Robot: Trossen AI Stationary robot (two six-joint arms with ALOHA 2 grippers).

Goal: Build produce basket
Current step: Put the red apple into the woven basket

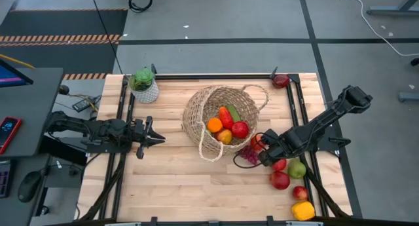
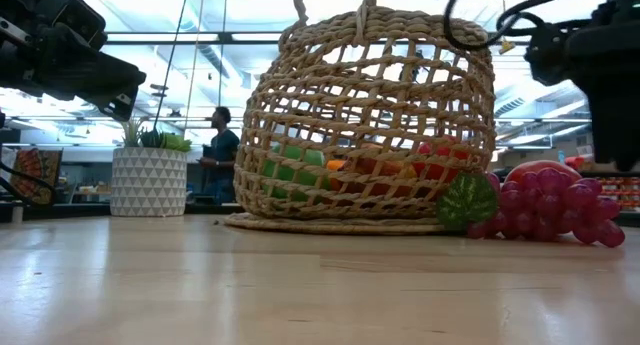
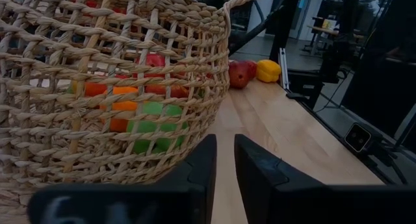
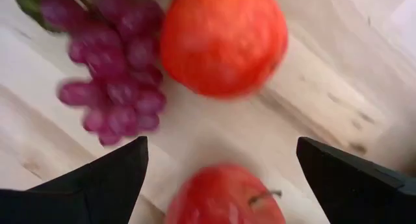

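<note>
one basket [image 1: 219, 114], two hands

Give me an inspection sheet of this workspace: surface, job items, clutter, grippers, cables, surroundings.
Surface: light wooden table in a dark frame.
Job items: wicker basket at the centre, holding some fruit; purple grapes and a red apple on the table to its right, with more produce near the right front corner.
Clutter: potted plant at the back left; a red fruit at the back frame.
Grippers: left gripper slightly open, empty, left of the basket; right gripper open above the grapes and an apple.
Cables: black cable looping beside the grapes.
Surroundings: a person stands behind the table.
</note>
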